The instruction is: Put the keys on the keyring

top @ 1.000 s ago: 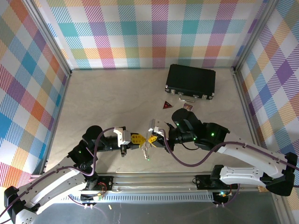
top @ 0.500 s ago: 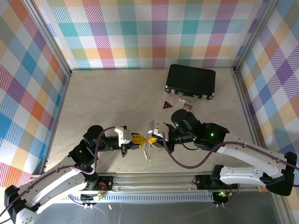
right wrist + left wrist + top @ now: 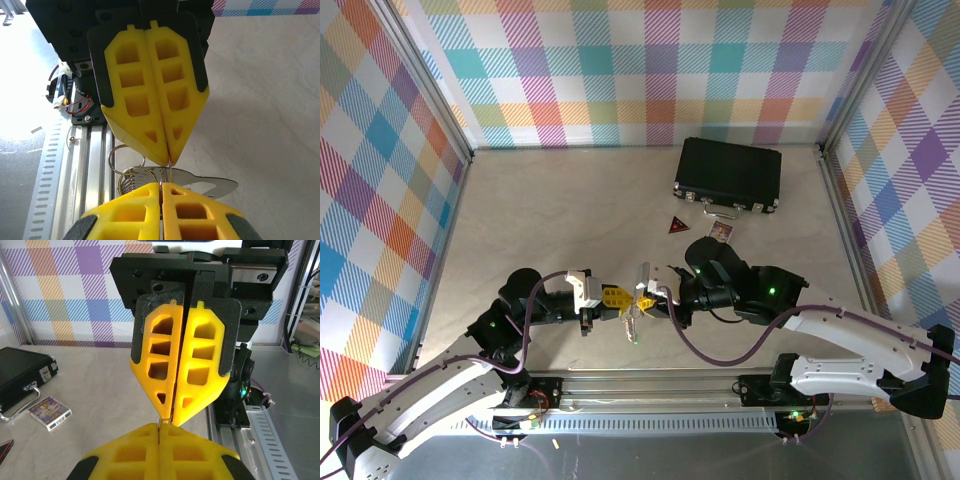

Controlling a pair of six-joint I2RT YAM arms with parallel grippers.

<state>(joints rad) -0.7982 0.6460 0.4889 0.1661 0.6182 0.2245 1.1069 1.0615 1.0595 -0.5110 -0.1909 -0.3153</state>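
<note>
**Keyring pinched between two closed grippers**

The left gripper (image 3: 621, 299) and the right gripper (image 3: 639, 299) were seen tip to tip just below the centre of the overhead frame, above the near part of the desk (image 3: 560, 210). Both pairs of yellow jaws were pressed together, and a thin wire loop of the keyring (image 3: 132, 176) was pinched in each. In the right wrist view the keyring's wire loops were seen at lower centre, just below the left gripper's tips. A silver key (image 3: 205, 184) was seen to their right; its head colour could not be told. A black case (image 3: 728, 175) was set at the upper right of the overhead frame. A dark red triangular piece (image 3: 677, 226) and a small patterned card (image 3: 722, 231) were seen just below it.
</note>
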